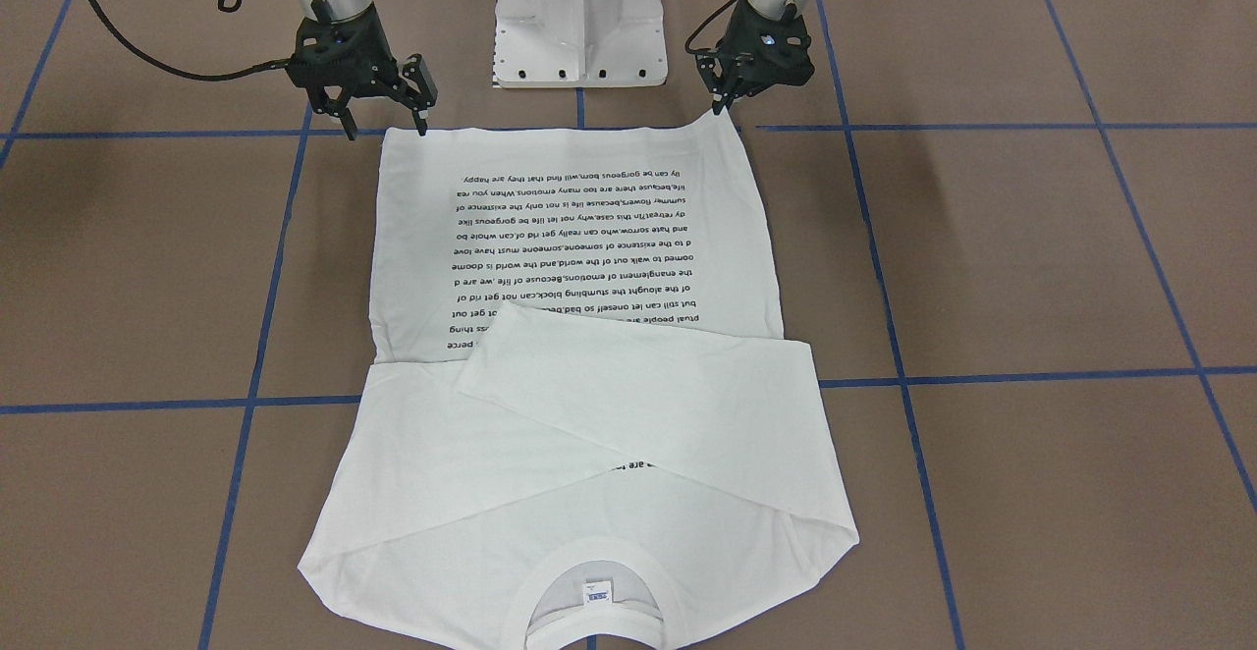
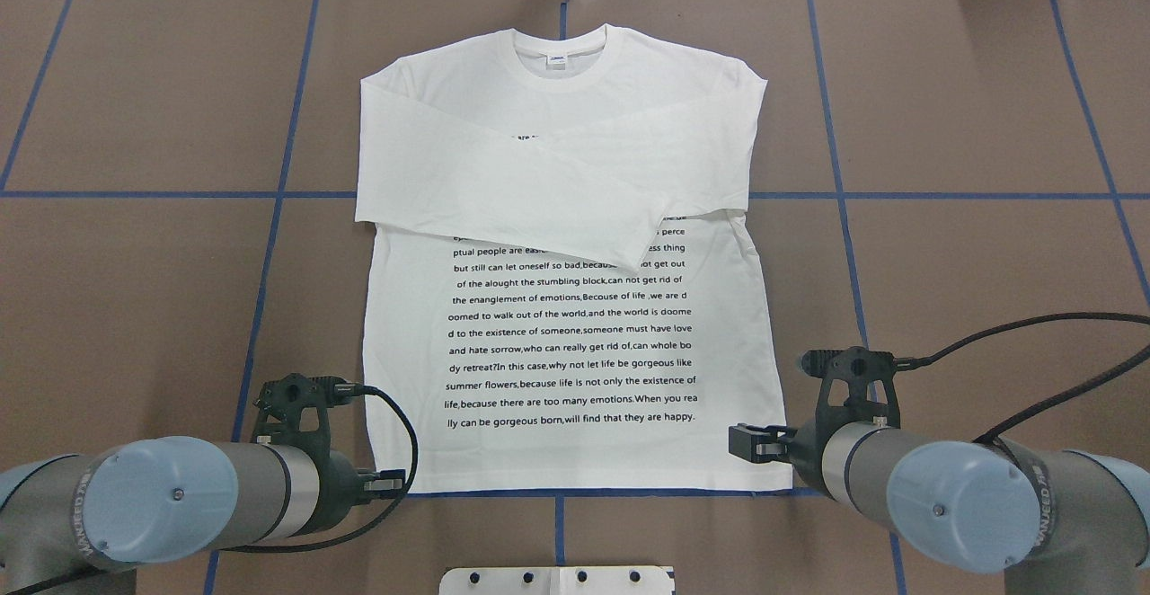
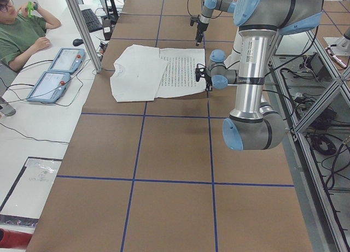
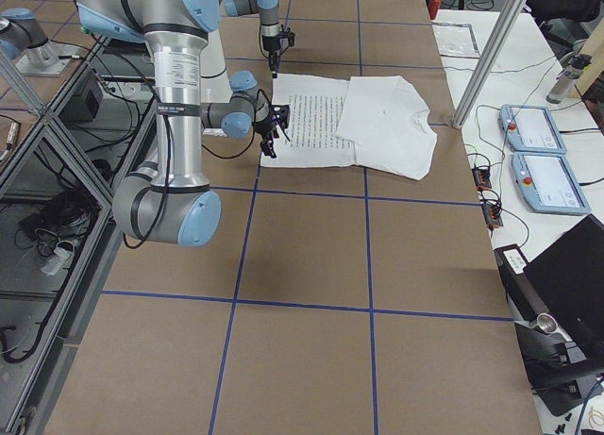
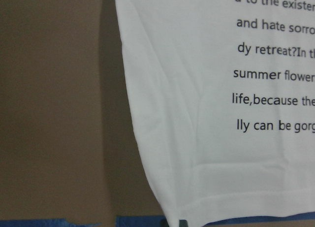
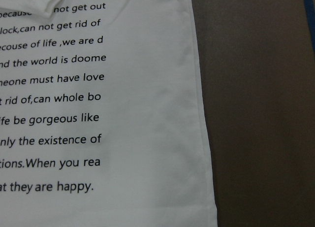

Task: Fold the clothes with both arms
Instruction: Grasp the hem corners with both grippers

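The white long-sleeved T-shirt [image 1: 589, 405] [image 2: 557, 334] lies flat, text side up. Both sleeves are folded across the chest. Its collar [image 1: 589, 581] is at the far side from the robot, and its hem is nearest the robot's base. In the front-facing view my left gripper [image 1: 724, 108] has its fingers drawn together on the hem's corner, which peaks up slightly. The left wrist view shows that corner of the shirt [image 5: 197, 138] with one dark fingertip [image 5: 183, 222] at the hem. My right gripper [image 1: 385, 128] is open just above the other hem corner. The right wrist view shows only the shirt [image 6: 147, 113] and the table, with no fingers in it.
The white pedestal base [image 1: 579, 22] stands just behind the hem, between the arms. Blue tape lines [image 1: 982, 375] grid the brown table. A seated person [image 3: 22, 33] and two control tablets [image 3: 54, 71] are beyond the table's far edge. A black cable [image 1: 147, 61] trails from the right wrist.
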Robot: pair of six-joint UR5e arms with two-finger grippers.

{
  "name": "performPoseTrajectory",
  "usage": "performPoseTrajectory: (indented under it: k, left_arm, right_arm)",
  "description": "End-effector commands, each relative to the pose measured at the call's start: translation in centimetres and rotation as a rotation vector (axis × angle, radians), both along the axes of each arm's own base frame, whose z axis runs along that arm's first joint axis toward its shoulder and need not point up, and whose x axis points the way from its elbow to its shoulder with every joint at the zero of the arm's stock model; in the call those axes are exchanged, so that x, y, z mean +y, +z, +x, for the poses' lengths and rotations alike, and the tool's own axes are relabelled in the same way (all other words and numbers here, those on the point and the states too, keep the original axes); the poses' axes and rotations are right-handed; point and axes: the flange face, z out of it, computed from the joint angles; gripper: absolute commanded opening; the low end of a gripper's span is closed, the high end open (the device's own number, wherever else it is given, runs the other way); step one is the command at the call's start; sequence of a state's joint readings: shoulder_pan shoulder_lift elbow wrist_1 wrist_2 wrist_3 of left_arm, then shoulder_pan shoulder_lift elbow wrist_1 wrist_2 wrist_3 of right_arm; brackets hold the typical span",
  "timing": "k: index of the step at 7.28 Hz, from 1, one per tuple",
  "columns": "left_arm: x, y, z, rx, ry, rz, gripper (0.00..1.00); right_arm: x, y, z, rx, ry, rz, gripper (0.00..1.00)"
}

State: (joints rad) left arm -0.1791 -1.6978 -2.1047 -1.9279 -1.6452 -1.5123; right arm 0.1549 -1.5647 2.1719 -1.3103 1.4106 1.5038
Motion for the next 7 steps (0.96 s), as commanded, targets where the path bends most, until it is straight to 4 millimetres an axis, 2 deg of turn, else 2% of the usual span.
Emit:
performPoseTrajectory:
  k: [1, 2, 4, 5, 6, 7]
  left_arm:
    - [0.1, -1.1, -0.6, 0.023, -0.001, 0.002, 0.00]
    - [0.1, -1.2, -0.6, 0.025, -0.001, 0.003, 0.00]
    - [0.1, -1.6, -1.0, 0.036, -0.004, 0.002, 0.00]
    - [0.2, -1.6, -1.0, 0.036, -0.004, -0.002, 0.00]
    - [0.2, -1.6, -1.0, 0.036, -0.004, -0.002, 0.00]
    - [0.2, -1.6, -1.0, 0.036, -0.004, -0.002, 0.00]
  right_arm:
    - [3.1, 0.4, -1.4, -0.013, 0.063, -0.008, 0.95]
    - [3.9, 1.0, -1.9, -0.001, 0.067, 0.000, 0.80]
    - [4.0, 2.5, -2.4, 0.032, 0.077, 0.011, 0.73]
    - [4.0, 3.7, -2.7, 0.056, 0.075, 0.013, 0.72]
    - [4.0, 3.8, -2.6, 0.052, 0.076, 0.014, 0.72]
    - [4.1, 4.9, -2.2, 0.012, 0.076, 0.014, 0.72]
